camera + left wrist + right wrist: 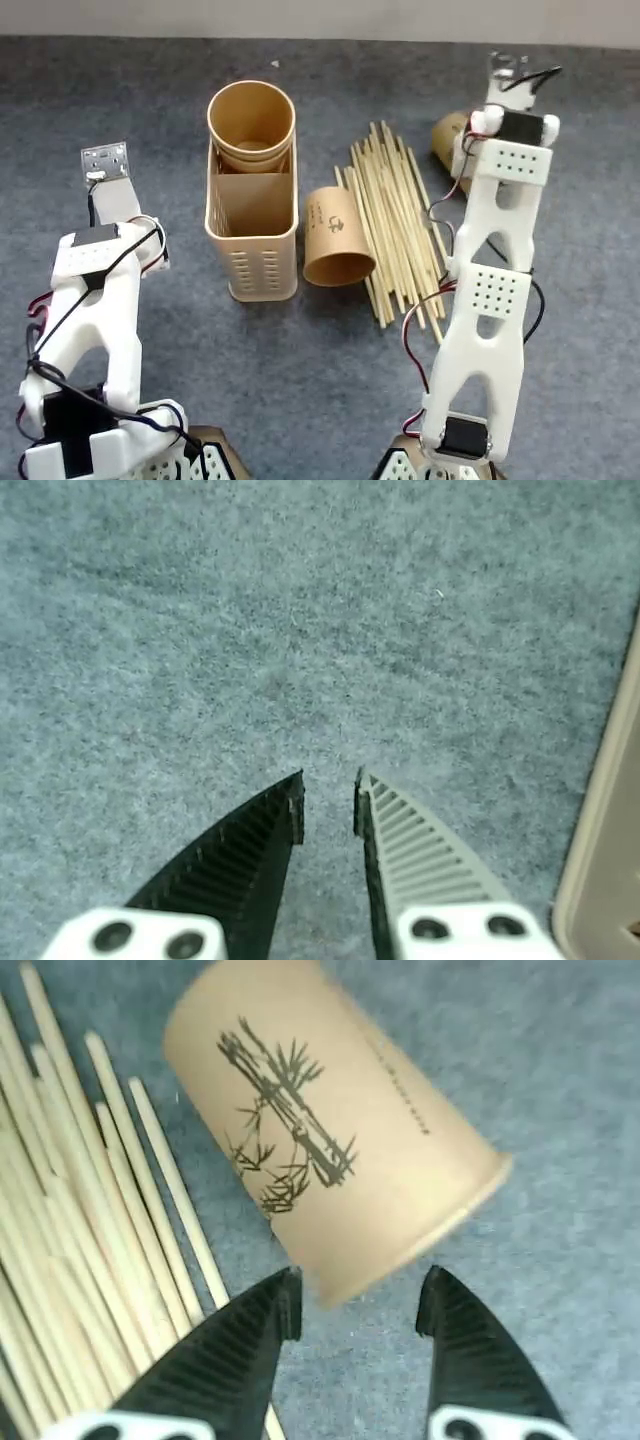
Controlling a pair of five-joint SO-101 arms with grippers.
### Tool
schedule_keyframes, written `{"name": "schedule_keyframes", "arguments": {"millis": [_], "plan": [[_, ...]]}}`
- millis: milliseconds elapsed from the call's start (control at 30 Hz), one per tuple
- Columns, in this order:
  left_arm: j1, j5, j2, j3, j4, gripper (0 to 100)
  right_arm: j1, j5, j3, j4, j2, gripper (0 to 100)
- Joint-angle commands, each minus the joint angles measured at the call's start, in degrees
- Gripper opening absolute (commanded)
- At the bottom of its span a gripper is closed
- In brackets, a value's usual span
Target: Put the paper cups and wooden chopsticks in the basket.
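My left gripper (330, 795) hovers over bare table (250, 630), fingers (420, 860) barely parted, empty. The basket (250, 262) holds stacked cups (250, 125), with the chopsticks (395, 225) at its 3 o'clock. At their 1 o'clock, my right gripper (360, 1295) hovers just short of a fallen cup (320, 1150) with fingers (230, 1350) open. Next, I judge: reach it, close and lift.

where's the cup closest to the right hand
In the high view the cup lies back right, beside the chopsticks, partly under the right arm, just ahead of the right hand.
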Motion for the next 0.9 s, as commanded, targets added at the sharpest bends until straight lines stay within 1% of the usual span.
{"name": "schedule_keyframes", "arguments": {"millis": [0,100,200,367,433,500,567,600,633,667,733,867], "plan": [[-0.40,0.35,-1.27,-0.31,-0.70,11,0.04,-3.60,-6.29,0.57,-7.25,19.9],[-0.40,0.35,-1.27,-0.31,-0.70,11,-1.10,-5.45,-6.29,-1.01,-4.70,19.9],[-0.40,0.35,-1.27,-0.31,-0.70,11,-2.42,-8.18,-6.37,-5.32,0.48,19.9],[-0.40,0.35,-1.27,-0.40,-0.70,11,-2.51,-16.62,-6.73,-10.24,7.08,19.8],[-0.40,0.35,-1.27,-0.40,-0.70,11,-2.15,-18.46,-6.73,-11.21,8.13,19.3],[-0.40,0.35,-1.27,-0.40,-0.70,11,-2.15,-18.46,-6.73,-11.12,8.31,13.4],[-0.40,0.35,-1.27,-0.40,-0.70,11,-2.15,-17.93,-6.73,-11.21,8.22,0.6],[-0.31,0.35,-1.27,-0.31,-0.70,11,-2.15,-17.85,-6.81,-11.21,8.22,0.1],[-0.31,0.35,-1.27,-0.31,-0.70,11,-2.07,-17.85,-6.81,-11.21,8.22,2.2],[-0.31,0.35,-1.27,-0.22,-0.70,11,-1.98,-17.76,-6.64,-11.38,8.22,0.7],[-0.31,0.35,-1.19,-0.22,-0.70,11,-0.57,-16.35,-6.55,-11.47,8.13,0.8],[-0.22,0.44,-1.19,-0.22,-0.70,11,0.66,-5.10,-6.64,-12.26,3.74,0.7]]}}
